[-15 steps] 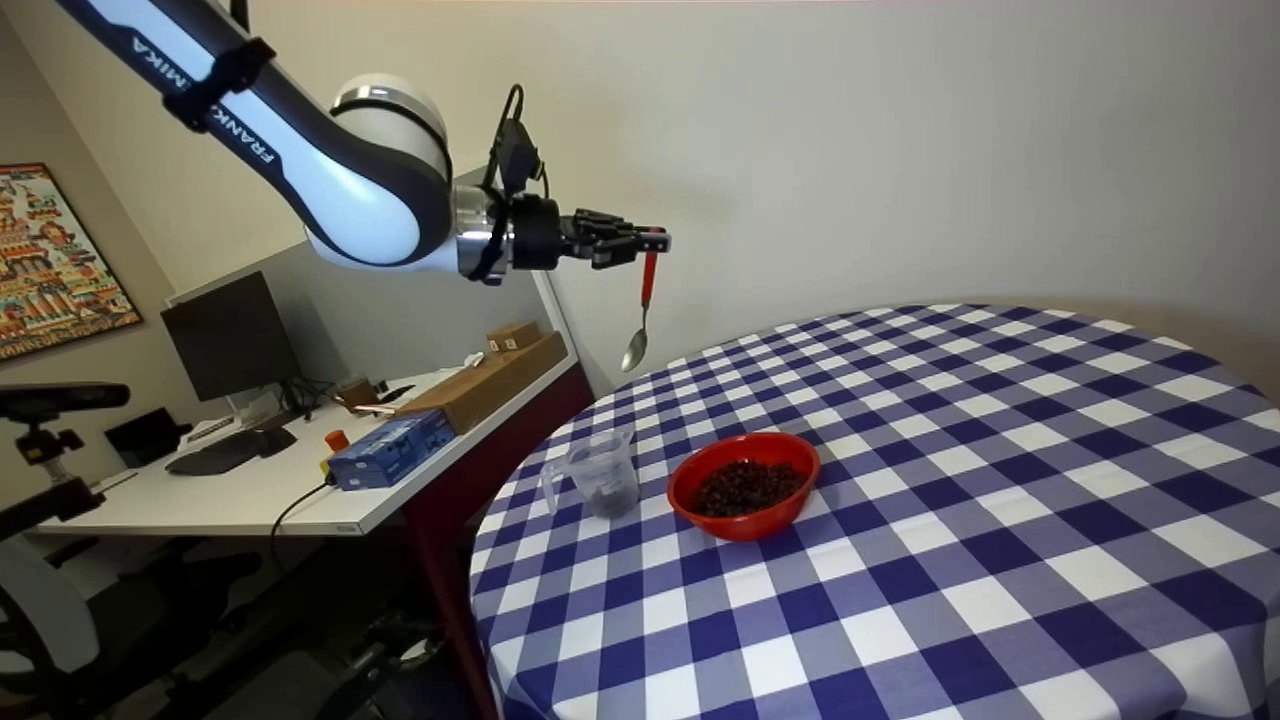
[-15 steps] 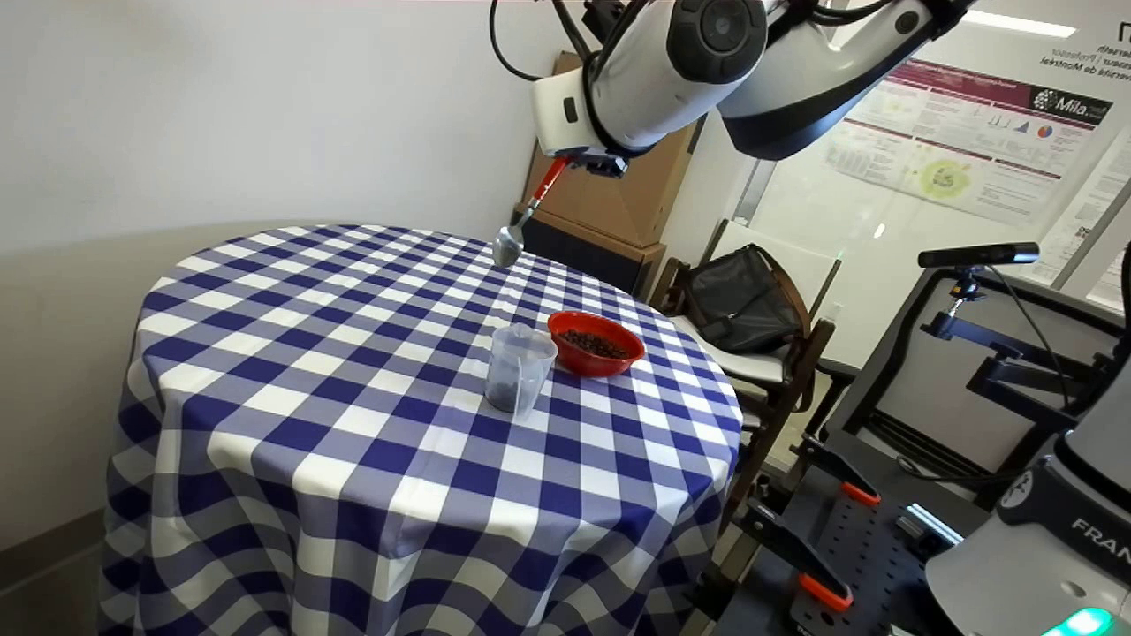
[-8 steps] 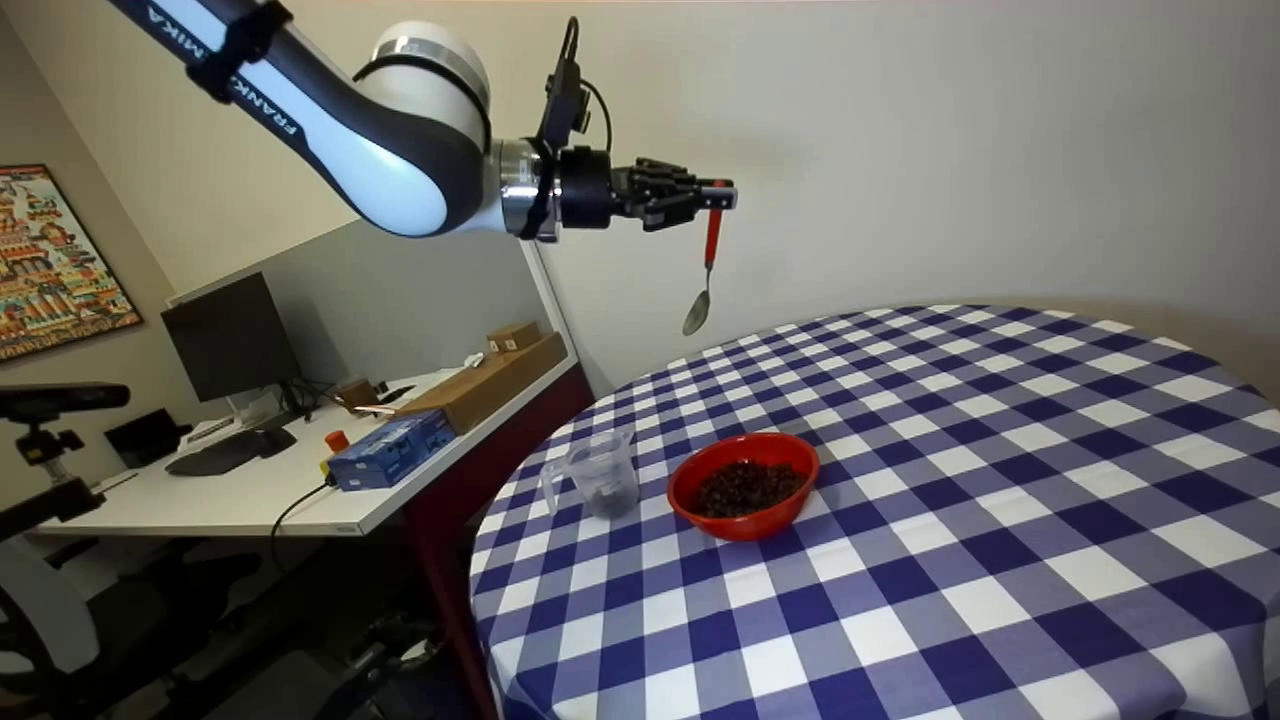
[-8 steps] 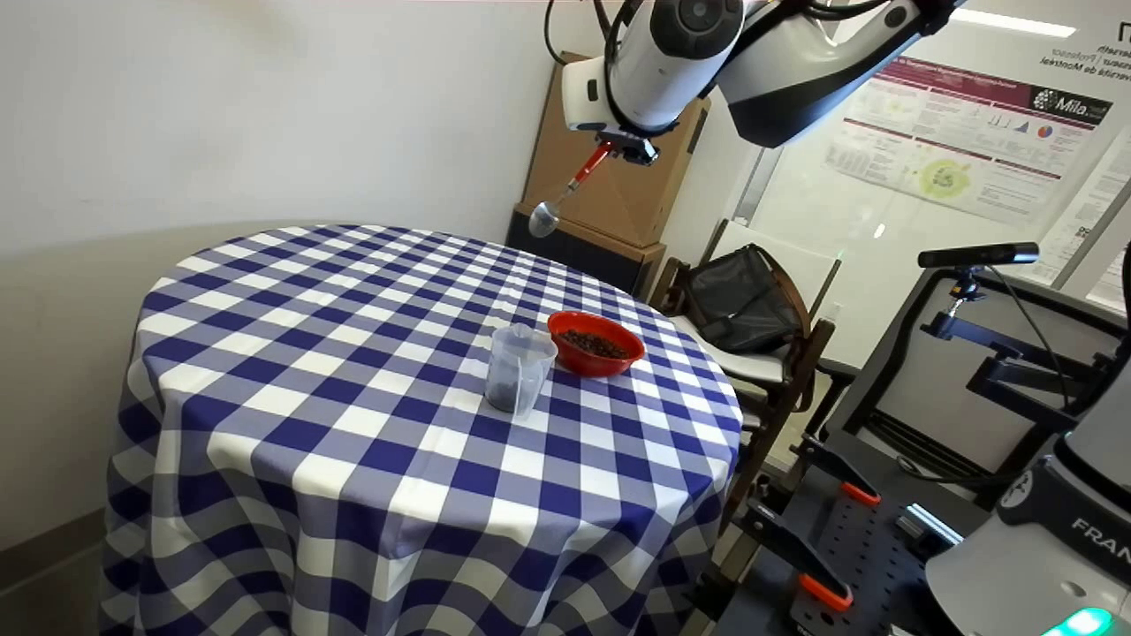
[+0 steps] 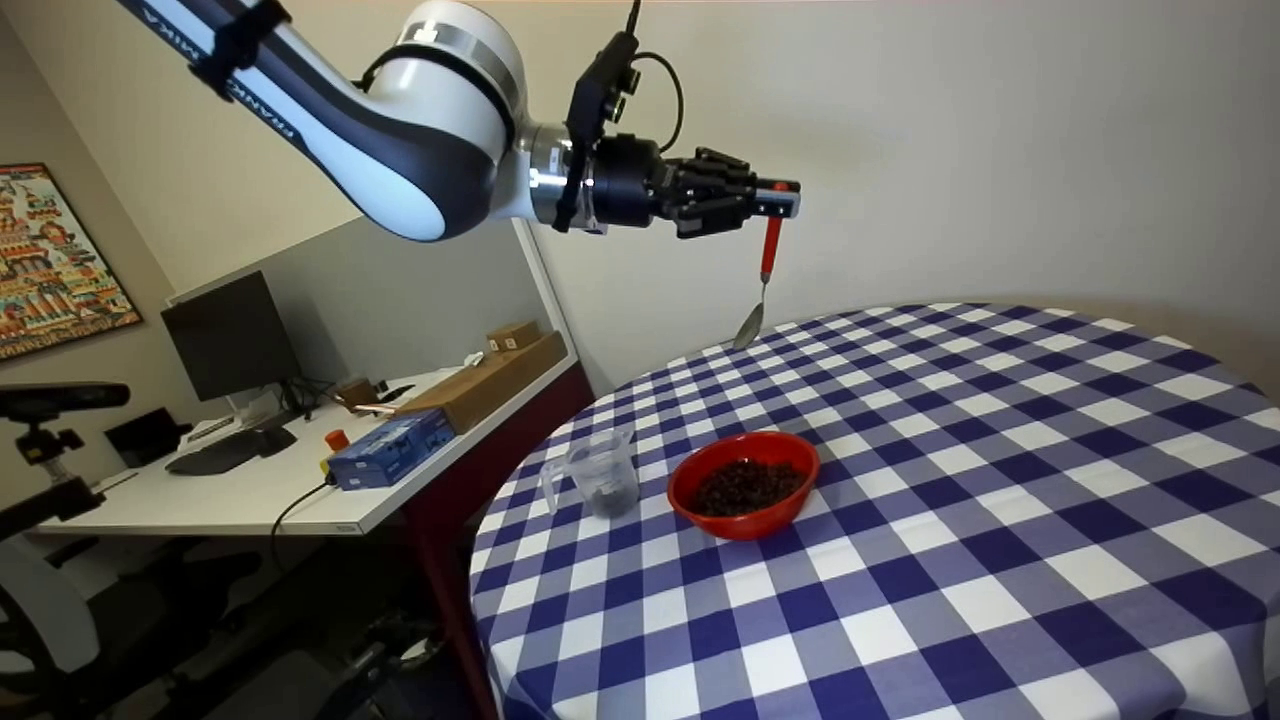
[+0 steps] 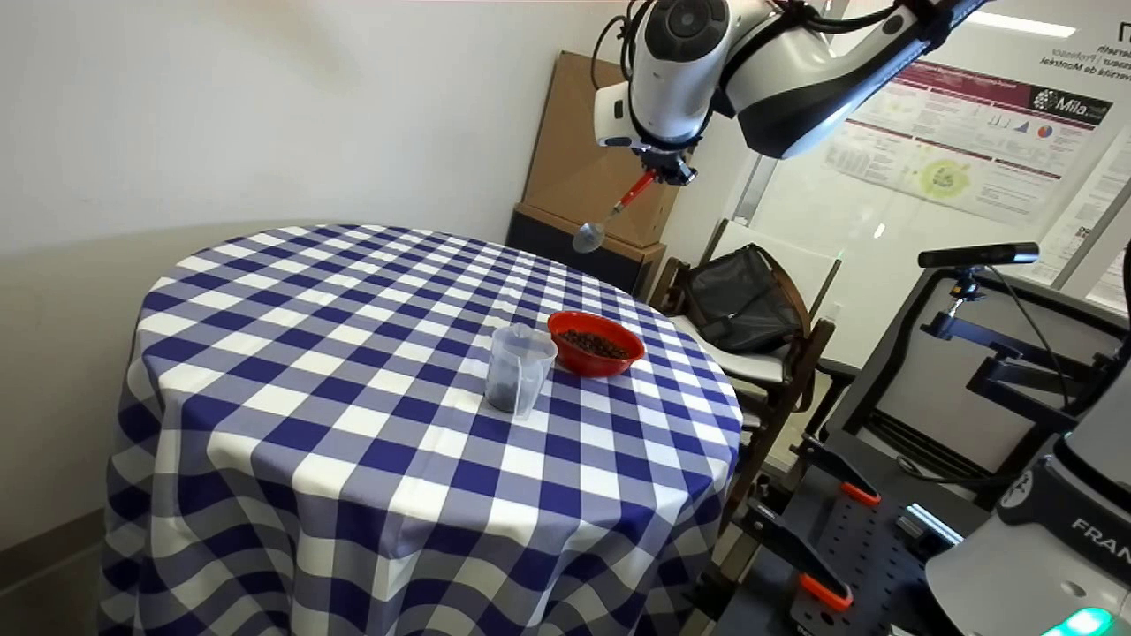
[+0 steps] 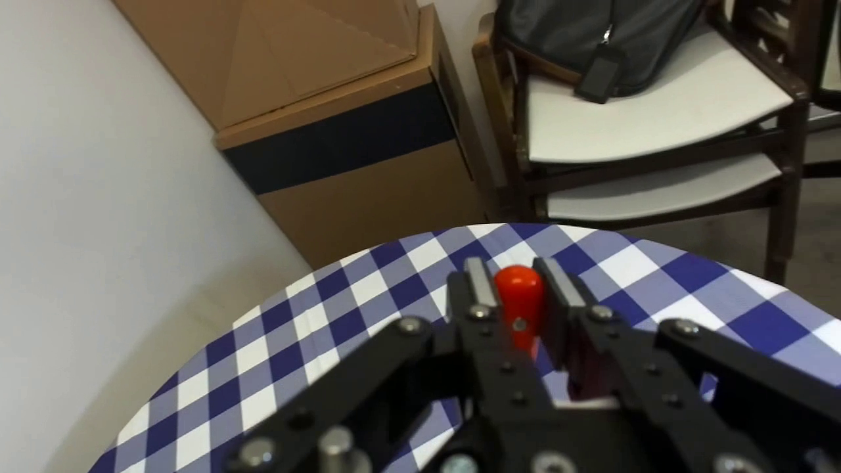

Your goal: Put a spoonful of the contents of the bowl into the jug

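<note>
Our jaws, pinching the red-handled spoon point(image 5: 769, 252), have just swept forward. The bowl point(image 5: 750, 527) and jug point(image 5: 602, 466) sit unmoved, well below them, so we judge we're repositioning, neither scooping nor pouring.

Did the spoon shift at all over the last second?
Yes. In an exterior view, the spoon has shifted to the picture's right: it hung up and left of the unmoved bowl, and now shows above the bowl's middle.
</note>
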Motion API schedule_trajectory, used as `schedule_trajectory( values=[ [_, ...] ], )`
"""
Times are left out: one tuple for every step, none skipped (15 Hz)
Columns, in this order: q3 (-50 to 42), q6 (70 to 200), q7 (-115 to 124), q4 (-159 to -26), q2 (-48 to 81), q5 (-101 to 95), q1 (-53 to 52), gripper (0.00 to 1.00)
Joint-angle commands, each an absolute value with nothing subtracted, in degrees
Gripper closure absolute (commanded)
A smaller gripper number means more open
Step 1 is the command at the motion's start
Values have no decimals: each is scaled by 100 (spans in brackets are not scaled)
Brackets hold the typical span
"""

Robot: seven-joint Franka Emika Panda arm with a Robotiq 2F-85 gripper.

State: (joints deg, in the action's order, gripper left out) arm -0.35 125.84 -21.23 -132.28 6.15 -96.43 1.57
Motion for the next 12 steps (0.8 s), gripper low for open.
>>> schedule_trajectory(
  values=[
    [-79,12355,-2331,-13334,629,-9233,189,95],
    [-91,12308,-2336,-13373,646,-9180,202,95],
    [-102,12271,-2345,-13398,664,-9122,214,95],
    [-114,12242,-2346,-13406,693,-9069,228,95],
    [-123,12223,-2356,-13404,724,-9010,238,95],
    [-131,12207,-2359,-13395,763,-8966,252,95],
    [-136,12200,-2371,-13384,802,-8907,264,95],
    [-139,12207,-2401,-13367,851,-8842,281,95],
    [-141,12213,-2419,-13350,896,-8794,295,95],
    [-144,12218,-2453,-13324,955,-8729,308,95],
    [-147,12213,-2479,-13289,1029,-8670,317,95],
    [-150,12217,-2508,-13256,1097,-8621,328,95]
  ],
)
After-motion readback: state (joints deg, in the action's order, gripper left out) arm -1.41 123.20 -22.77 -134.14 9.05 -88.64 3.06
